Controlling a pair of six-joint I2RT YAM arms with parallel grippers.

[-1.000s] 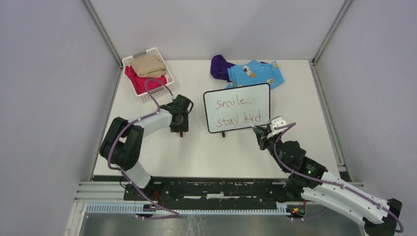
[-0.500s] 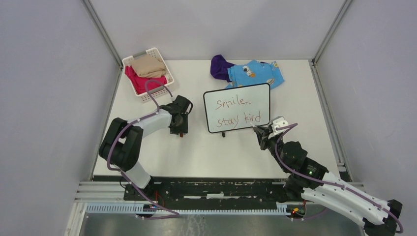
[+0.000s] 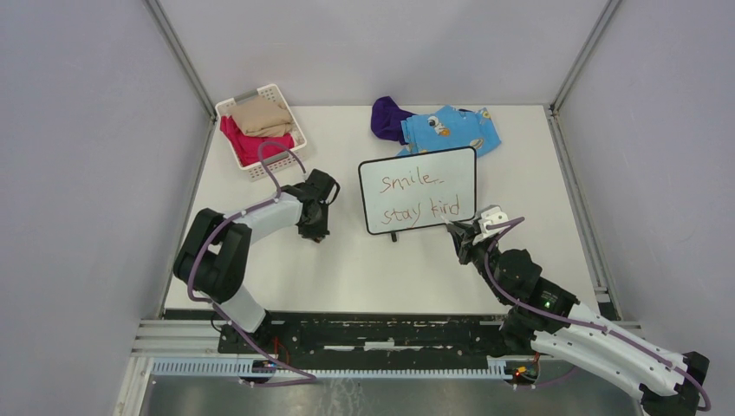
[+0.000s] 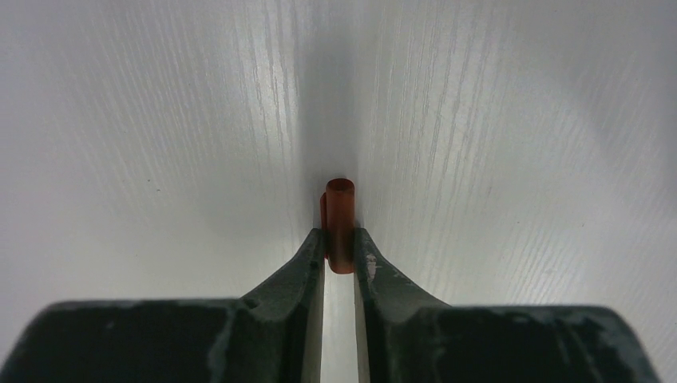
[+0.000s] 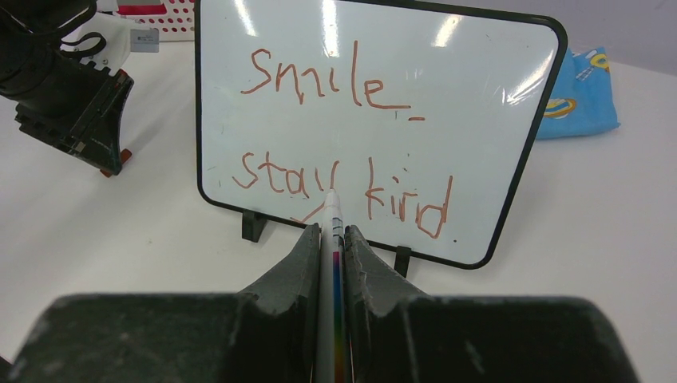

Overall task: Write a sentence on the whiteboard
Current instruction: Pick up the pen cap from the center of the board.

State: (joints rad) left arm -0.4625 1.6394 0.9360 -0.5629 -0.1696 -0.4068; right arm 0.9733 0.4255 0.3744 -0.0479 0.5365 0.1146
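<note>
Clamped on the marker (image 5: pixel 332 209), the right tool (image 5: pixel 331 233) sat nearer, just below the whiteboard (image 5: pixel 479 96), marker pointing up-frame at it, while the left tool (image 4: pixel 338 243) pinched a cap (image 4: pixel 339 207).

Your small black-framed white whiteboard (image 3: pixel 419 189) stands upright mid-way across the white wood-grain table (image 3: pixel 364 277). Behind it, at the far edge, lies a blue printed garment (image 3: pixel 451 128), with a purple cloth (image 3: pixel 387 117) touching its left side. At the far left sits a white slatted plastic basket (image 3: pixel 276 167), a folded beige cloth (image 3: pixel 263 115) and a pink cloth (image 3: pixel 247 143) in it. The left gripper (image 3: pixel 317 234) is left of the whiteboard, and the right gripper (image 3: pixel 454 230) is just before its near right corner.
</note>
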